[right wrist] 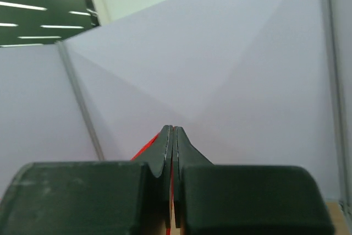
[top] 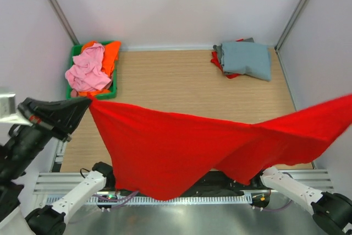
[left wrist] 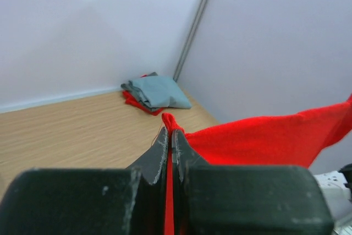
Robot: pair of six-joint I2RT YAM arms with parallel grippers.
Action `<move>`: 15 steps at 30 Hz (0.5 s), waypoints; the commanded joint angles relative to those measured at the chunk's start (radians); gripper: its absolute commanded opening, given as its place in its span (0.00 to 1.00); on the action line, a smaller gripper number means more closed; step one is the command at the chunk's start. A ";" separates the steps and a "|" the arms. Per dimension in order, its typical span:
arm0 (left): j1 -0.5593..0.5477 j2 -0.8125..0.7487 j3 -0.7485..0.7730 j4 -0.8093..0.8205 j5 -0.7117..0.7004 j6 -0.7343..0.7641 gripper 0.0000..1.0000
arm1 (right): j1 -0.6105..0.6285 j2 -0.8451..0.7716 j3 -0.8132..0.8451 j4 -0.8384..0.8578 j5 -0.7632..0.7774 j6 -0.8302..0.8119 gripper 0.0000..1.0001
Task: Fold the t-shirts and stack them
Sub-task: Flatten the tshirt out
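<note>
A bright red t-shirt [top: 165, 147] hangs stretched in the air between my two grippers, above the near part of the table. My left gripper [top: 88, 101] is shut on its left corner; in the left wrist view [left wrist: 170, 131] red cloth [left wrist: 264, 138] sticks out past the closed tips. My right gripper is out of the top view at the right edge; in the right wrist view [right wrist: 172, 129] it is shut with a sliver of red cloth [right wrist: 144, 147] between its jaws. A folded grey-blue shirt [top: 247, 59] lies on a red one [top: 221, 65] at the far right.
A green bin [top: 113, 89] at the far left holds a pink shirt [top: 87, 71] and an orange shirt [top: 110, 56]. The wooden table [top: 165, 75] is walled by white panels on three sides. The folded stack also shows in the left wrist view [left wrist: 157, 93].
</note>
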 commanded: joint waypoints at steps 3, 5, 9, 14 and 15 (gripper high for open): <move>0.007 0.139 -0.147 0.155 -0.181 0.098 0.00 | 0.000 0.347 -0.132 0.061 0.293 -0.130 0.01; 0.007 0.245 -0.174 0.184 -0.272 0.121 0.00 | 0.000 0.511 -0.140 0.083 0.394 -0.160 0.01; 0.079 0.519 -0.148 0.229 -0.386 0.115 0.00 | -0.112 0.856 -0.102 0.166 0.392 -0.227 0.01; 0.274 0.980 -0.066 0.276 -0.261 -0.022 0.00 | -0.248 1.272 0.027 0.230 0.144 -0.113 0.01; 0.302 1.050 -0.024 0.266 -0.260 -0.028 0.00 | -0.251 1.420 0.081 0.211 0.139 -0.108 0.01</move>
